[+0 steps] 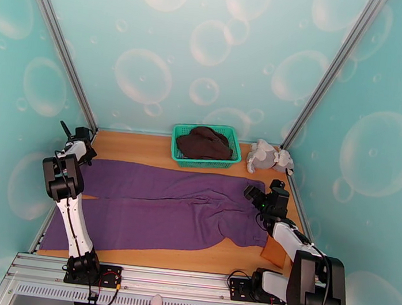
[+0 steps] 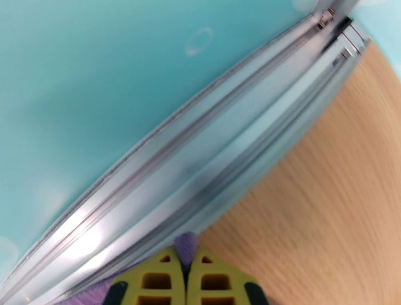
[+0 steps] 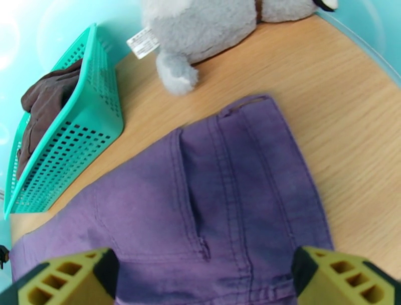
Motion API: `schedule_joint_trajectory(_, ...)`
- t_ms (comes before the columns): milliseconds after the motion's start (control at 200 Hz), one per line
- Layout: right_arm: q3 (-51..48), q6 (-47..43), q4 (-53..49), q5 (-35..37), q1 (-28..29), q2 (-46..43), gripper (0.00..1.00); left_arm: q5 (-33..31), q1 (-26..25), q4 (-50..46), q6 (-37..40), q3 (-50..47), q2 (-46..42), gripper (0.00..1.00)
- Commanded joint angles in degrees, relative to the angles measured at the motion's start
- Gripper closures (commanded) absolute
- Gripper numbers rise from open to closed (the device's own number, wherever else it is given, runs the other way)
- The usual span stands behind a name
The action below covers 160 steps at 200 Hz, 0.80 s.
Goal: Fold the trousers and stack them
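At the left rail (image 2: 175, 165), left gripper (image 2: 187, 266) pinches the trousers (image 1: 166, 204); right gripper (image 3: 203, 263) gapes above them.

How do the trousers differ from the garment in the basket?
The trousers are purple, the garment dark brown. The trousers lie spread flat on the table; the garment sits bunched in the basket. The trousers cover far more area than the garment. Both are plain cloth.

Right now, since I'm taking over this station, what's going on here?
Two robot arms are handling the purple trousers, spread flat across the table. The left gripper is shut on the far leg's end at the left edge; the right gripper hangs open above the waist end. No fold is made yet.
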Motion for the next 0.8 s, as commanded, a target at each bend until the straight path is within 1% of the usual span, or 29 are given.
schedule_joint_trajectory(0,1.9,2.5,-0.9,0.7,-1.5,1.0,0.05,3.0,-1.1,2.8,-0.9,-3.4,-9.2,1.00)
schedule_joint_trajectory(80,4.1,2.4,-2.7,-0.8,-1.7,3.6,0.05,2.9,-1.9,3.6,-2.3,-6.4,-14.8,1.00)
schedule_joint_trajectory(185,5.0,2.7,-1.7,-3.3,-0.8,6.3,0.06,3.6,-2.5,6.2,-3.4,-12.5,-22.6,1.00)
schedule_joint_trajectory(310,5.7,2.6,-2.2,-5.5,3.7,9.0,0.07,5.2,-2.7,6.6,-4.3,-17.3,-29.2,1.00)
schedule_joint_trajectory(470,4.8,5.9,-3.1,-4.8,10.0,10.4,0.07,5.7,-2.6,13.4,-6.0,-27.2,-39.1,1.00)
schedule_joint_trajectory(600,2.5,8.0,-3.7,-2.5,14.2,10.5,0.07,6.0,-2.6,16.6,-5.9,-31.3,-43.2,1.00)
schedule_joint_trajectory(680,0.5,9.6,-2.7,-2.6,16.1,10.2,0.08,5.1,-2.5,16.6,-5.7,-31.9,-44.5,1.00)
schedule_joint_trajectory(795,-0.2,10.1,-3.2,-2.8,18.8,9.7,0.08,5.6,-2.5,18.0,-5.7,-32.9,-46.3,1.00)
